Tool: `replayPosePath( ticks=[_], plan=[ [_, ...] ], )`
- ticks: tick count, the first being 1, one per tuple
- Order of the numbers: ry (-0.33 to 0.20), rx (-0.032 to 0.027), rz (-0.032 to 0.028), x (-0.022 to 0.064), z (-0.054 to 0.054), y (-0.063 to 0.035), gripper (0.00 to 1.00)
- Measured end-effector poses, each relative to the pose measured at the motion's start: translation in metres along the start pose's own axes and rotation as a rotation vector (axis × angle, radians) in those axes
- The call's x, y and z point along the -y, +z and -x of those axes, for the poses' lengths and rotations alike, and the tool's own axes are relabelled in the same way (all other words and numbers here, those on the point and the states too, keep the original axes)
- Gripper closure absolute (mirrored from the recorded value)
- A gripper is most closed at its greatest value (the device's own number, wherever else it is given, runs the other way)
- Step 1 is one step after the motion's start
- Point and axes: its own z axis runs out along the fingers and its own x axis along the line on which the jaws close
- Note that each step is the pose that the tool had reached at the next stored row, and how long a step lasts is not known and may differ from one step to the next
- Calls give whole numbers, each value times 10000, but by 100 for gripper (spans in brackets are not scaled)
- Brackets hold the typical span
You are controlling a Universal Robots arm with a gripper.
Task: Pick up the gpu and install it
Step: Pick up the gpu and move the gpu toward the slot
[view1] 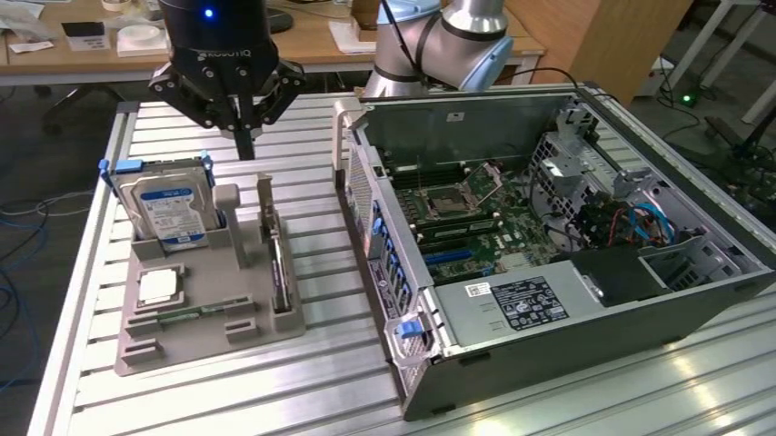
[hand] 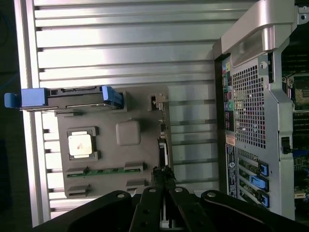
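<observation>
Exterior view first: the gripper (view1: 246, 148) hangs above the slatted counter (view1: 327, 363), over the far end of the grey holder tray (view1: 206, 341). Its jaws are pinched right together, and there's nothing between them. The gpu (view1: 282, 272) stands on edge in the tray's slot nearest the computer case (view1: 679, 300), and reads as a thin dark slab between grey posts.

The tray is well stocked. A blue-labelled hard drive (view1: 170, 209) stands upright at the far end, a processor chip (view1: 158, 286) lies flat in its pocket, and a green memory stick (view1: 182, 315) sits in a groove nearer the camera. The case lies open just beside the tray, with its motherboard (view1: 467, 222) bare and facing up.

Over to the wrist view, looking straight down: the closed jaws of the gripper (hand: 163, 176) sit above one end of the gpu (hand: 164, 145), empty and apart from it. The hard drive (hand: 72, 99), processor chip (hand: 80, 144) and memory stick (hand: 104, 170) all rest in the holder tray (hand: 111, 157), and the case's rear panel (hand: 251, 111) is alongside.

My read on the card is that it's stiff and fairly light but delicate, with its components and contact edge easily damaged. The exposed top edge, pinched across its thin width near the middle, looks the safest hold. The slot walls leave little room on either side.
</observation>
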Motion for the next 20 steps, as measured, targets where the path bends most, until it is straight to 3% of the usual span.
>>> replayPosePath(
  ticks=[1, 4, 5, 11, 15, 16, 20],
  plan=[
    [1, 0, 0, 0, 0, 0, 89],
    [0, 0, 0, 1, 0, 0, 71],
    [0, 1, 0, 1, 1, 0, 71],
    [0, 0, -1, 1, 1, 0, 42],
    [-30, -2, -3, 1, 0, 0, 36],
    [-63, -2, -1, 1, 0, 2, 29],
    [-307, -12, 6, 3, 0, 11, 29]
  ],
)
